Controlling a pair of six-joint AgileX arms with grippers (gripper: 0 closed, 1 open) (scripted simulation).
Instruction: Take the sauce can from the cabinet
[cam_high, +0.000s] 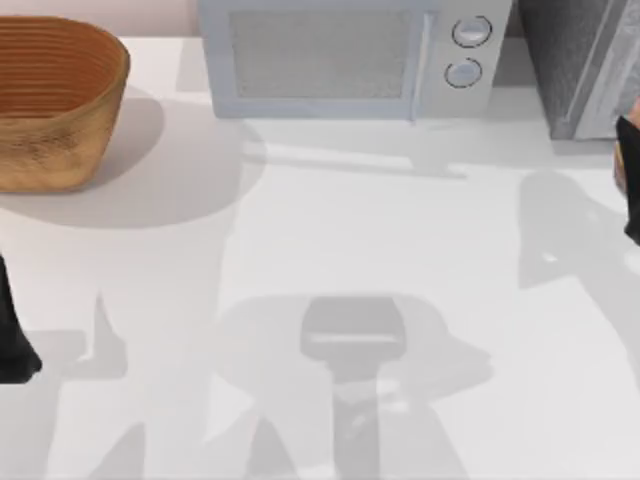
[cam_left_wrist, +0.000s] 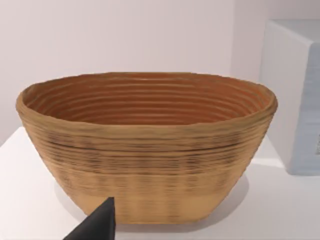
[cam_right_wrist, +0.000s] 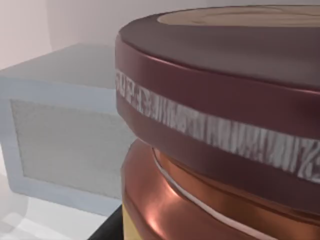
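Observation:
The sauce can (cam_right_wrist: 215, 125) looms very close in the right wrist view, showing a dark maroon lid with a pale band and a coppery body below. In the top view a sliver of the sauce can (cam_high: 619, 165) shows at the table's right edge, held in my right gripper (cam_high: 630, 185), which is shut on it. It sits just in front of the cabinet (cam_high: 575, 60), a dark grey speckled box at the back right. My left gripper (cam_high: 15, 350) stays parked at the table's left edge.
A pale microwave (cam_high: 340, 55) with two round knobs stands at the back centre, left of the cabinet. A large woven basket (cam_high: 50, 100) sits at the back left, and the left wrist view faces this basket (cam_left_wrist: 145, 145). Arm shadows fall on the white table (cam_high: 400, 230).

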